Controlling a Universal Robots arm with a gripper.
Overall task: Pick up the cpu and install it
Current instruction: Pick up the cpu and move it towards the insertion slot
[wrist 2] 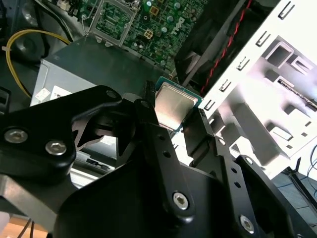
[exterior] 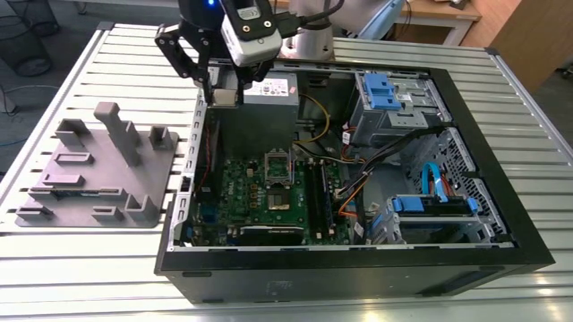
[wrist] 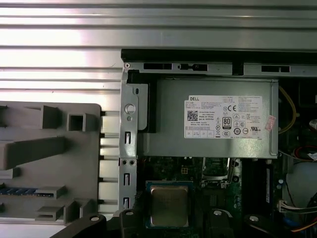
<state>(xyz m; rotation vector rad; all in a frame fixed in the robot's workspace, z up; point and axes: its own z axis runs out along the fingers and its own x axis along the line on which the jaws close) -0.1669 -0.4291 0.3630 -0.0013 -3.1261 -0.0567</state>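
Observation:
The cpu [wrist 2: 174,103], a small square chip with a pale metal top and a green rim, sits pinched between the two black fingers of my gripper [wrist 2: 176,116]. In the first wrist view the cpu [wrist: 169,204] hangs over the upper edge of the green motherboard [wrist: 183,171]. In the exterior view my gripper [exterior: 222,90] is at the open case's back left corner, beside the power supply [exterior: 270,87], with the cpu [exterior: 225,98] held above the case wall. The metal-framed socket [exterior: 279,169] on the motherboard [exterior: 255,201] lies further in, with its frame raised.
The black computer case [exterior: 358,275] lies open on the slatted metal table [exterior: 107,268]. A grey plastic holder block [exterior: 98,168] stands at the exterior view's left of the case. Drive cages with blue brackets [exterior: 394,90] and loose cables [exterior: 358,181] fill the case's other side.

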